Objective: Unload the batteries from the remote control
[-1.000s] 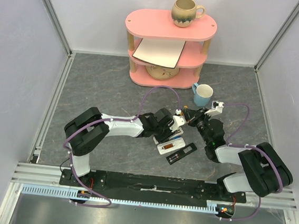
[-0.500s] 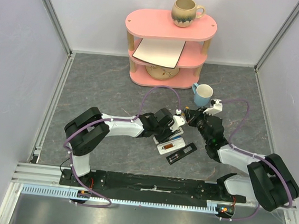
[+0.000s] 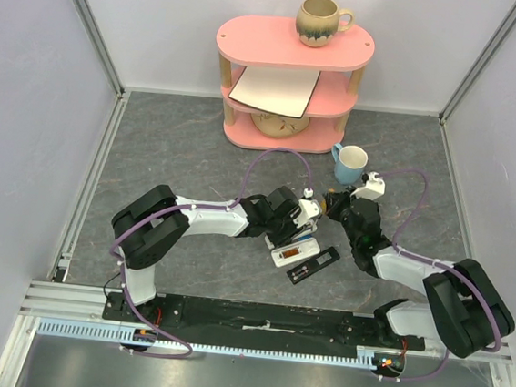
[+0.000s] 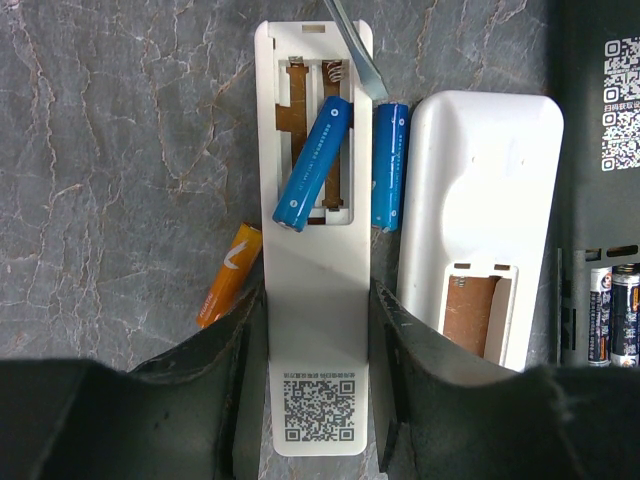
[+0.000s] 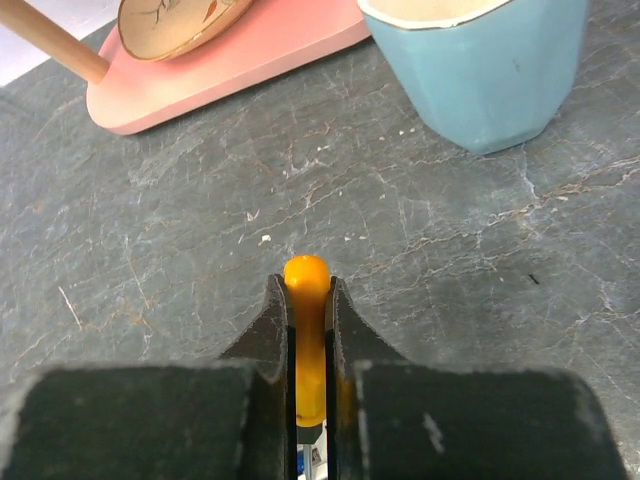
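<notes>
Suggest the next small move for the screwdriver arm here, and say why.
Probably have the right gripper lever the screwdriver under the tilted blue battery to flip it clear. One end sits lifted over the compartment edge of the white remote, which the left gripper clamps.

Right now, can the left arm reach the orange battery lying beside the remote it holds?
Probably not yet. The left gripper is closed on the white remote, so it is busy. The orange battery lies uncovered on the table, close beside it.

Counted: blue battery (image 4: 312, 165), two; orange battery (image 4: 229, 275), one; white remote (image 4: 312, 330), two; mug (image 3: 350, 164), two; pink shelf (image 3: 264, 39), one.
</notes>
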Motion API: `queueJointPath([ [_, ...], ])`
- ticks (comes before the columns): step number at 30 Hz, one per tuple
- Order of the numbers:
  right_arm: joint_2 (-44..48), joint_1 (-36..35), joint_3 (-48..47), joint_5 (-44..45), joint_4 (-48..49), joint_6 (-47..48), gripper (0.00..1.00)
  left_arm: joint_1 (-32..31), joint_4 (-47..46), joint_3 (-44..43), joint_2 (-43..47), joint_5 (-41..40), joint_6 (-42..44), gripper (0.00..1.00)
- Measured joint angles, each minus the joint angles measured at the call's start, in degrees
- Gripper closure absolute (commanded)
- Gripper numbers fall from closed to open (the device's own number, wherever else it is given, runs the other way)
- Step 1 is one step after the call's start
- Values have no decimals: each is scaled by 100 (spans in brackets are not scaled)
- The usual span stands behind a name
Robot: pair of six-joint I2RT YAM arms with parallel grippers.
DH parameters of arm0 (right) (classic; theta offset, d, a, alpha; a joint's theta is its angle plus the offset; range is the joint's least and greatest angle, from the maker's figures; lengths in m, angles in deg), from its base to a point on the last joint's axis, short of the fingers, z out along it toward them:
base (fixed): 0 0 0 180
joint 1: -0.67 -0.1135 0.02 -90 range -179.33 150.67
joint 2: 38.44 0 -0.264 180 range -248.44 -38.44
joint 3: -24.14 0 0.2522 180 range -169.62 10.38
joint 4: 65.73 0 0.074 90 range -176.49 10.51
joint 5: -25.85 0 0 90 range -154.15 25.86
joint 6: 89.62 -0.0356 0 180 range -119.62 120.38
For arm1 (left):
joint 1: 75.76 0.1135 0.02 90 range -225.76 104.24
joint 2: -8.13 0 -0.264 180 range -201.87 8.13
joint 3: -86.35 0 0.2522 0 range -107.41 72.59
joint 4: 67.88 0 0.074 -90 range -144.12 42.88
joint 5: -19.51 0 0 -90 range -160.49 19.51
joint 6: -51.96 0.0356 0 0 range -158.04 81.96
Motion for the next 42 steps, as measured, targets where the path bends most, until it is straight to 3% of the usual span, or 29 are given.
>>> queueJointPath([
  [18, -131, -28, 98, 568, 483, -153, 100, 0, 0, -24, -22, 2, 0, 98],
  [31, -431, -619, -42, 1167, 452, 151, 100, 0, 4, -35, -31, 2, 0, 98],
  [42, -551, -704, -153, 933, 481, 210, 100, 0, 7, -37, -31, 2, 0, 98],
])
